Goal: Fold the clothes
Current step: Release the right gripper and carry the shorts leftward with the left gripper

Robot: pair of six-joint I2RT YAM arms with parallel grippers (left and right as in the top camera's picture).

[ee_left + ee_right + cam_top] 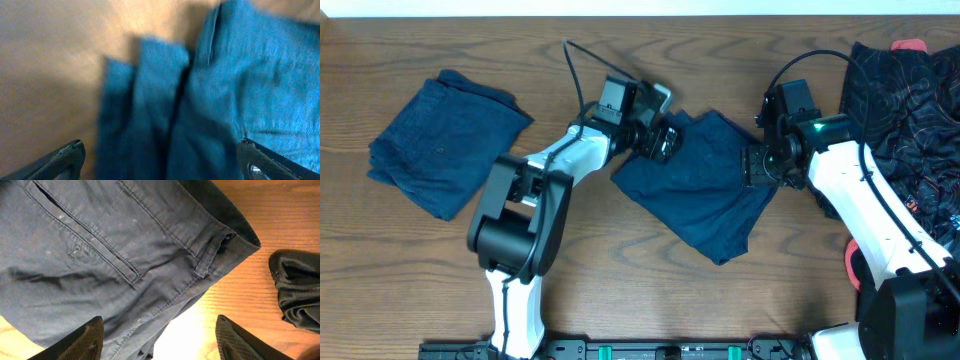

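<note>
From above, a brown wooden table (400, 270) fills the view, with a thin white strip along its far edge. A folded dark blue cotton garment (445, 140) lies flat on the left part. A pair of dark blue cotton shorts (705, 190) lies spread in the middle. A pile of black garments with thin orange lines (905, 100) sits at the far right. The left gripper (660, 140) is at the shorts' left edge and the right gripper (760, 165) at their right edge.

The left wrist view is blurry. It shows blue cloth in long folds on the table. The two fingers (65, 157) stand wide apart and hold nothing.

The right wrist view shows the shorts' waistband, a belt loop and a pocket slit. The fingers (85, 340) are apart over the cloth and grip nothing. Some black cloth lies on the wood near the shorts, not touching them.
</note>
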